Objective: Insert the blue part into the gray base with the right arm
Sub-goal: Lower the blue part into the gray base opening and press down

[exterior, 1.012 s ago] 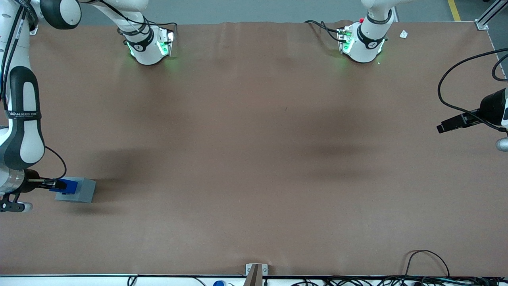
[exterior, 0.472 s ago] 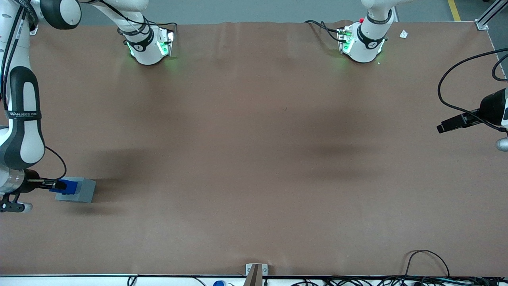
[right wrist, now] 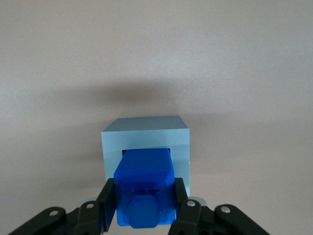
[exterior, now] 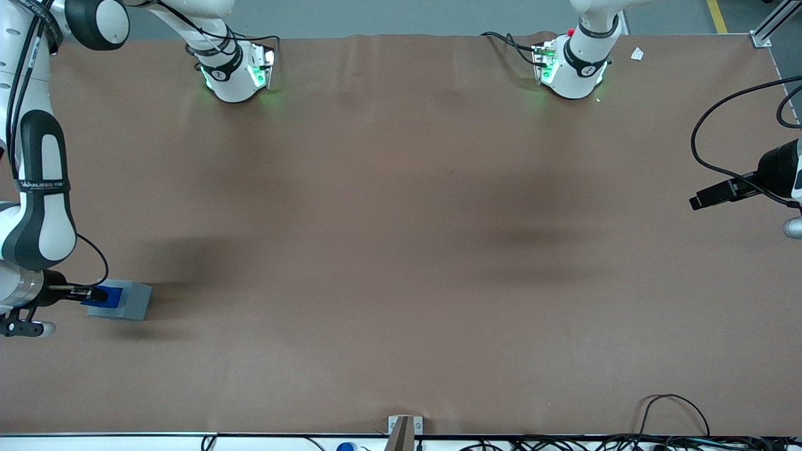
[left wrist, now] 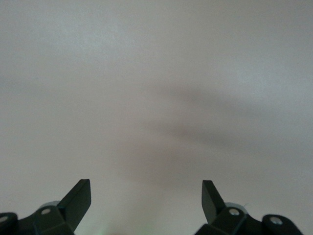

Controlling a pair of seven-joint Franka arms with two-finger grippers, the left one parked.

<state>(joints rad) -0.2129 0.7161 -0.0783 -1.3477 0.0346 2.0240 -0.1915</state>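
Gray base (exterior: pixel 128 300): on table (exterior: pixel 401 250), toward working arm's end.
Blue part (exterior: pixel 105 295): above base's socket, between gripper (exterior: pixel 94 293) fingers.

I see my right arm (exterior: pixel 39 188) reaching low, its gripper (right wrist: pixel 144 203) clamped on the blue part (right wrist: pixel 145 188) above the gray base (right wrist: pixel 145 139).

A bright blue, roughly cubic plastic part (right wrist: pixel 145 188) with a smooth, slightly glossy surface sits pinched in a black, matt-looking plastic two-finger gripper (right wrist: pixel 145 208) on the right arm. Its lower end enters a light gray square plastic base (right wrist: pixel 145 147) with a smooth matt finish. Both rest on a brown, matt, paper-like table covering (exterior: pixel 401 250).
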